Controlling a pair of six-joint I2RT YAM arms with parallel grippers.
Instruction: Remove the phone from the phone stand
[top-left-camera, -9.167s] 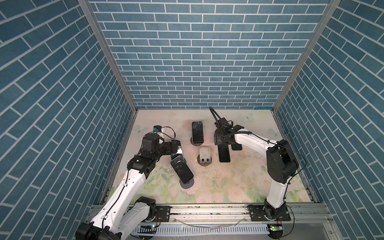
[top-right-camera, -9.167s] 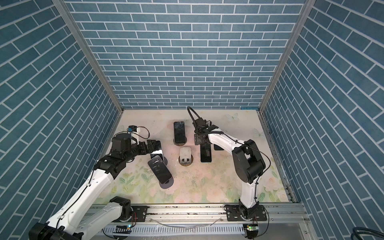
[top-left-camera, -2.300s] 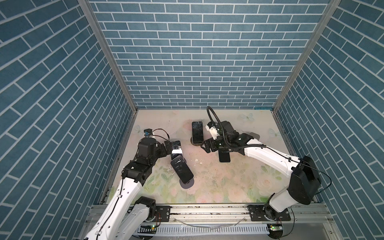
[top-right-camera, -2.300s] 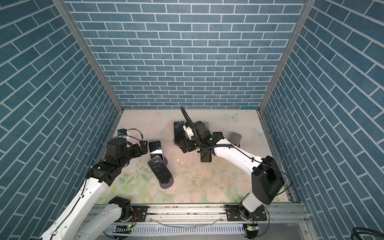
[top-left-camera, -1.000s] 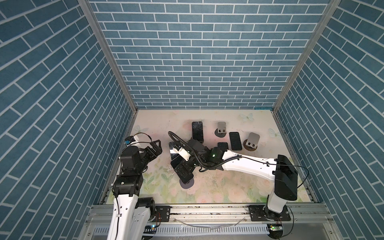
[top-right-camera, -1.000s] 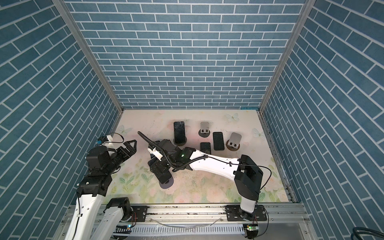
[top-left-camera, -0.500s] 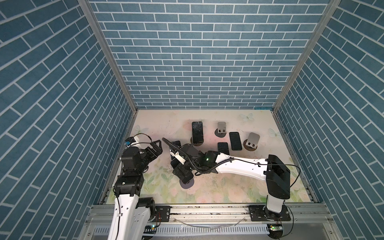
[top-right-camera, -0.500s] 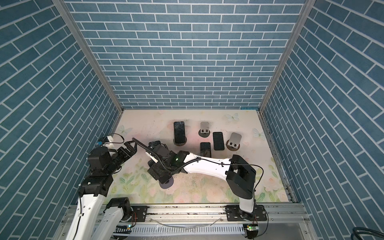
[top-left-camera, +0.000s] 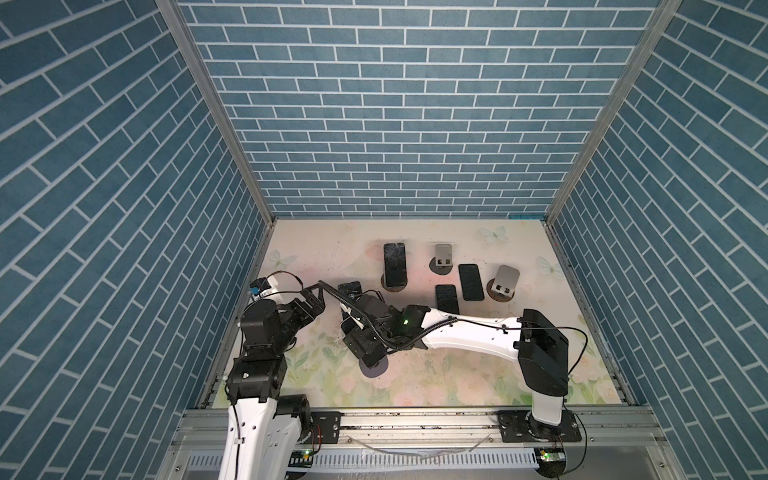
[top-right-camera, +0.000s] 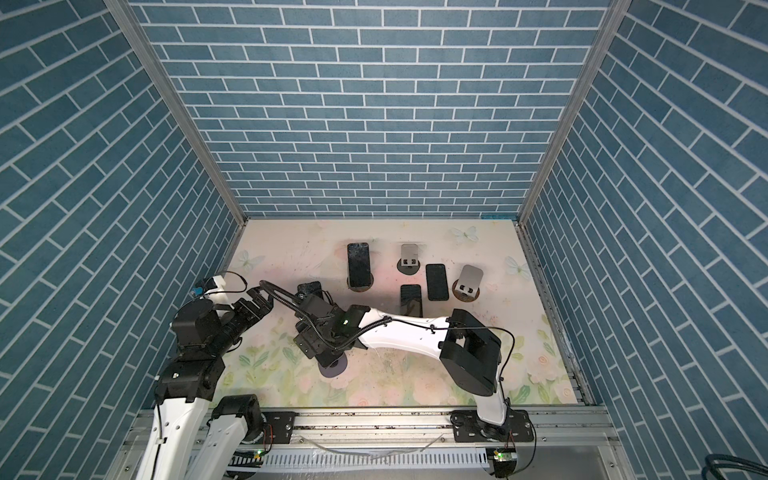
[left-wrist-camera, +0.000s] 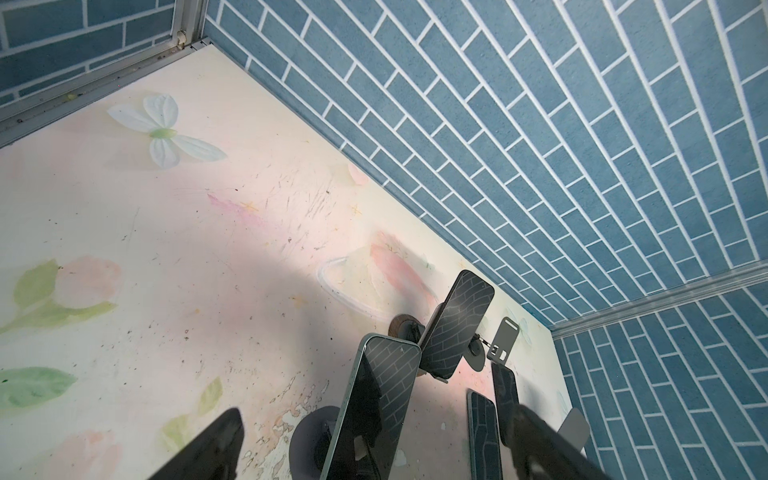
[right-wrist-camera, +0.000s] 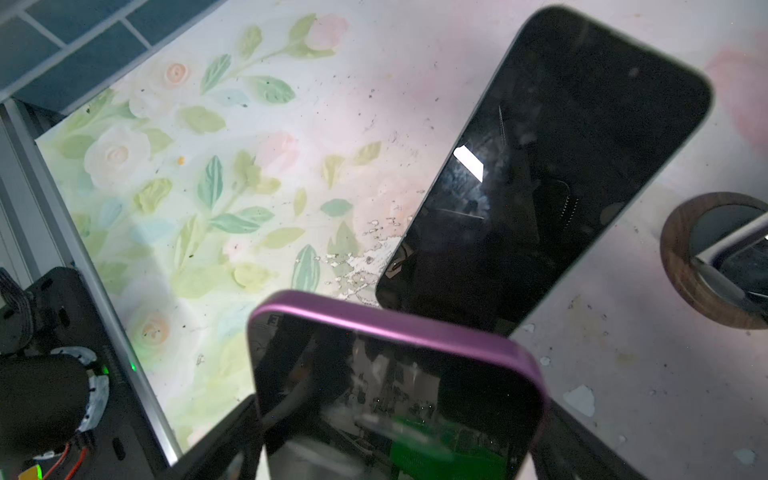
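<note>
Phone: the purple-rimmed black-glass phone (right-wrist-camera: 395, 395) leans on its dark grey round-based stand (top-left-camera: 375, 366), front-left on the floral-printed table (top-left-camera: 457, 374).
Right gripper (top-left-camera: 362, 338): it straddles the phone's sides; we cannot tell whether the pads touch.
Advice: we'd close squarely, then lift along the lean so the stand stays put.
Left gripper (top-left-camera: 312, 302): spread, empty.
Change: two seconds ago the right gripper worked mid-table, and the left sat nearer this phone.
</note>
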